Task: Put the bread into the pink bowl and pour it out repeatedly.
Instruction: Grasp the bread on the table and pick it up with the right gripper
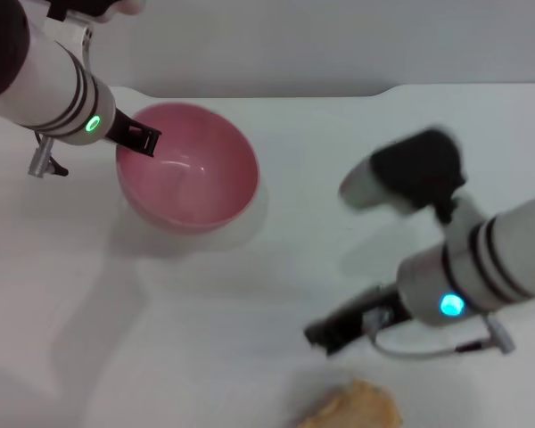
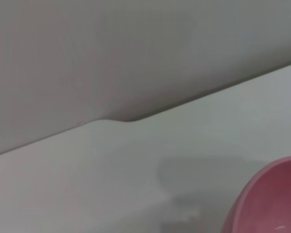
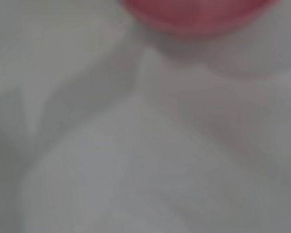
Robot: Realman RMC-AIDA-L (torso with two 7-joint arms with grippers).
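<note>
The pink bowl (image 1: 192,174) is held empty above the white table at the back left. It also shows in the left wrist view (image 2: 274,204) and the right wrist view (image 3: 194,14). My left gripper (image 1: 139,138) is at the bowl's left rim and shut on it, with one finger inside the rim. The bread (image 1: 355,408), golden-tan, lies on the table at the front edge of the head view, partly cut off. My right gripper (image 1: 339,330) hovers just above and to the left of the bread, apart from it.
The white table (image 1: 250,294) stretches between the bowl and the bread. Its far edge with a step (image 1: 383,89) runs along a grey wall behind the bowl.
</note>
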